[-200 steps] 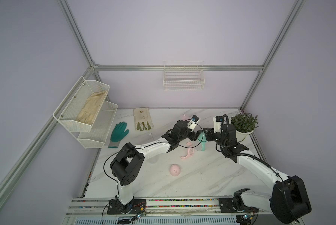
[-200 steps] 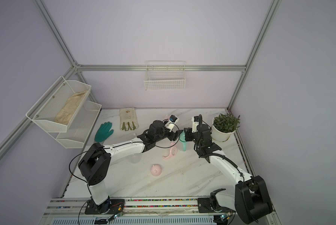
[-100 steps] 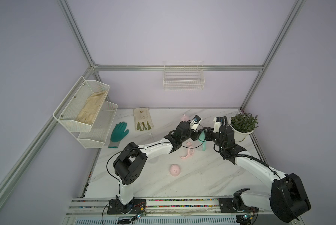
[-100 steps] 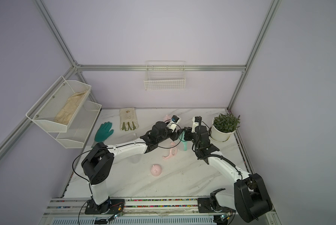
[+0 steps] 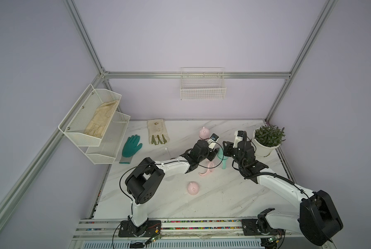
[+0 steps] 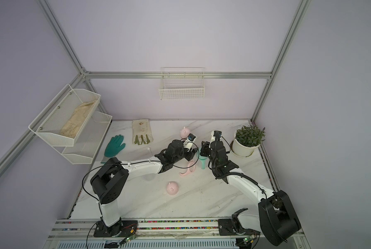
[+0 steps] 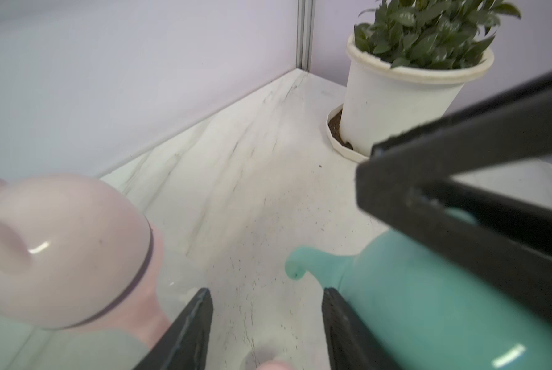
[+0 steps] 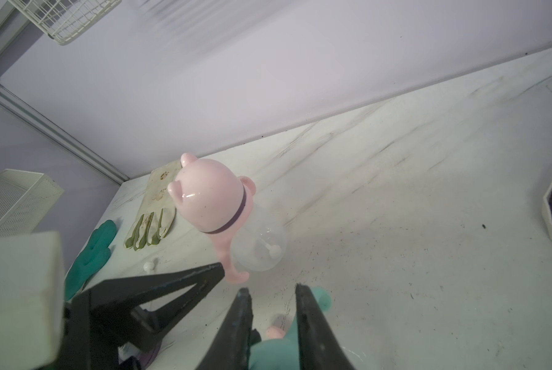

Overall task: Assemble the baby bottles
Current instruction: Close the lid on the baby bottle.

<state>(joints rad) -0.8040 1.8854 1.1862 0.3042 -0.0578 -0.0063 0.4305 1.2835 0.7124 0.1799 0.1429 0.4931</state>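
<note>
You've a capped pink bottle (image 5: 204, 133) upright at 12 o'clock, a pink eared cap (image 5: 193, 188) at 6, and a pink handle ring (image 5: 224, 162) between them.

The white marble-patterned table (image 5: 223, 200) carries a teal glove (image 5: 131, 146) and a cream work glove (image 5: 157, 132) toward its left rear, a potted plant (image 5: 264, 148) in the right rear corner, an assembled pink bottle (image 5: 204, 132) standing at the back, a loose pink handle ring (image 5: 208, 170) mid-table, and a pink dome cap (image 5: 193, 188) nearer the front.

You're working in a robotics lab cell: bare lilac walls (image 5: 201, 32) edged with aluminium framing (image 5: 197, 75), a marble-look tabletop (image 5: 223, 194), left arm (image 5: 173, 167) and right arm (image 5: 277, 183) bolted to a rail (image 5: 201, 227) along the bottom edge, wire basket (image 5: 203, 90) upper centre.
</note>
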